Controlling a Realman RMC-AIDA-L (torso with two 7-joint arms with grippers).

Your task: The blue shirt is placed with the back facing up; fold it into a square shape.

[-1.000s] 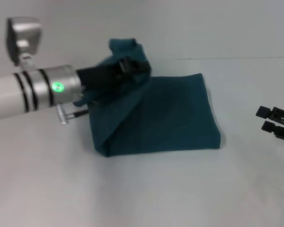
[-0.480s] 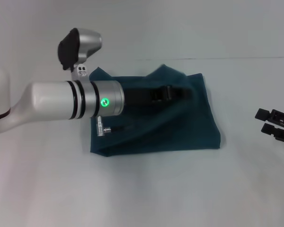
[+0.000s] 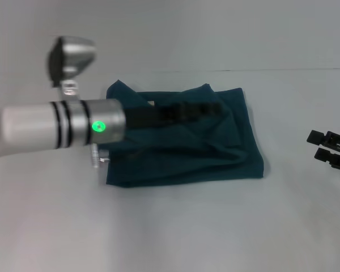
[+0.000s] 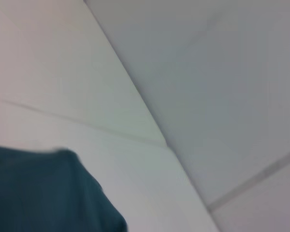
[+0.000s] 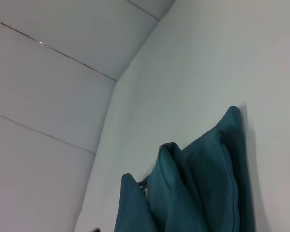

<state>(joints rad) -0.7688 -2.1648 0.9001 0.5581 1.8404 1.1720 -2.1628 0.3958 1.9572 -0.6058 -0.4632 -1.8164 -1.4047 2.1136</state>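
Shirt [image 3: 181, 141] folded, rumpled, lying directly beneath left gripper [image 3: 207, 107]; its jaw state cannot be told. Right gripper [image 3: 328, 148] well off to shirt's side, jaws apart.

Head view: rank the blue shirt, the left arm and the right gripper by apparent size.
1. blue shirt
2. left arm, nearer the camera, so unsure against the shirt
3. right gripper, smallest, partly cut off

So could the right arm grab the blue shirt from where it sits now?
Probably yes: the right gripper rests off to the blue shirt's right side with only bare table between. The left gripper already hovers over the shirt.
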